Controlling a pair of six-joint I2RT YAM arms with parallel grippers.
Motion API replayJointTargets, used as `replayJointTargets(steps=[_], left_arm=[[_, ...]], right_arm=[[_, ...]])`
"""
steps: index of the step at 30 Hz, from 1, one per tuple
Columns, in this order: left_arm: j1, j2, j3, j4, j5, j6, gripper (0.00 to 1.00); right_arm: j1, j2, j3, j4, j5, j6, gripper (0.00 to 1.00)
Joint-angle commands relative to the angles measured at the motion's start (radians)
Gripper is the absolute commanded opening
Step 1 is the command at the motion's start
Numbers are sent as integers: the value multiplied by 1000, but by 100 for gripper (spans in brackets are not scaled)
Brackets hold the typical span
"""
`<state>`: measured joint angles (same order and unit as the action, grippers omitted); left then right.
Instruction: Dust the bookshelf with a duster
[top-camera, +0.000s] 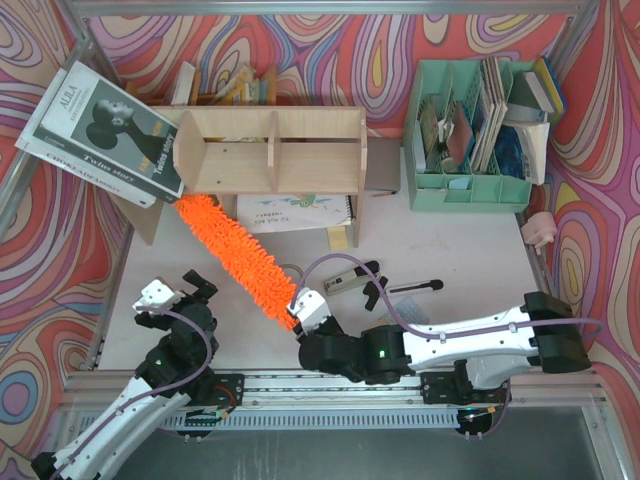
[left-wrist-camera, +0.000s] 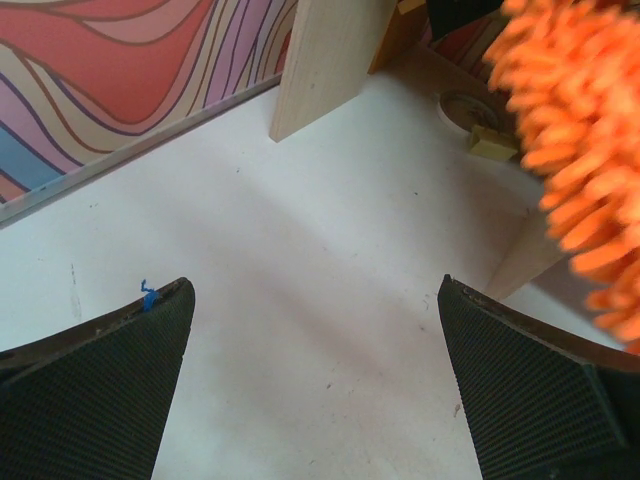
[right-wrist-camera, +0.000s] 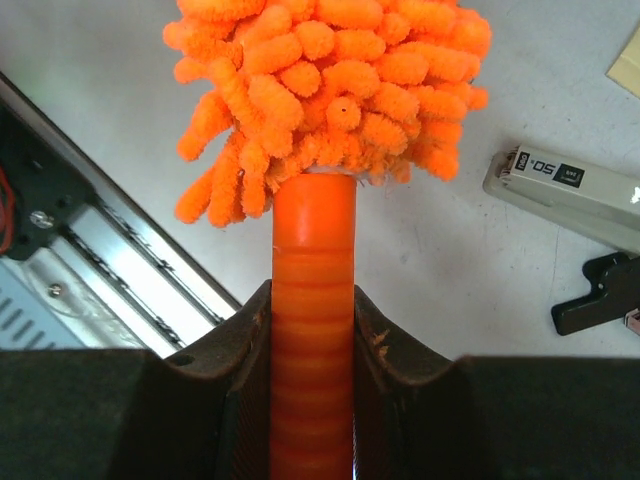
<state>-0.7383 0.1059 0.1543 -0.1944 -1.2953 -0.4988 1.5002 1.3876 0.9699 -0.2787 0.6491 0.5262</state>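
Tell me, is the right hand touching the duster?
Touching. The right wrist view shows the right hand clamped on the duster, pressing its orange handle from both sides with no gap.

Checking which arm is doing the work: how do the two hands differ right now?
The right hand is shut on the duster handle; the left hand is open and holds nothing. The right hand sits at the duster's near end; the left hand is apart, left of the duster. Both are well above the table.
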Motion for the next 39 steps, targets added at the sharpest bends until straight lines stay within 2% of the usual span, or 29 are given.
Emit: replayJointTargets(steps=[1,8,12,16,19,28,39], left_arm=[[5,-4,19,-48,-50,-44,98],[5,20,26,-54,-60,-59,98],[5,40,30,-48,-62,-63,98],[5,62,37,-51,-69,-76,98],[5,68,38,-50,-77,-78,98],[5,37,37,-97,-99,-99,98],[5,-25,25,-123,-104,-99,99]], right_arm=[[-65,-20,-47,138,-125,-102,0],[-155,44,-84,209,-281,-179,0],[-206,54,-59,245,-328,-245,0],[-288,69,-15,271,-406,-241,0],[-291,114,28,306,-440,-249,0],[-291,262,157,395,-486,-256,0],[-310,351,306,377,-457,-239,0]])
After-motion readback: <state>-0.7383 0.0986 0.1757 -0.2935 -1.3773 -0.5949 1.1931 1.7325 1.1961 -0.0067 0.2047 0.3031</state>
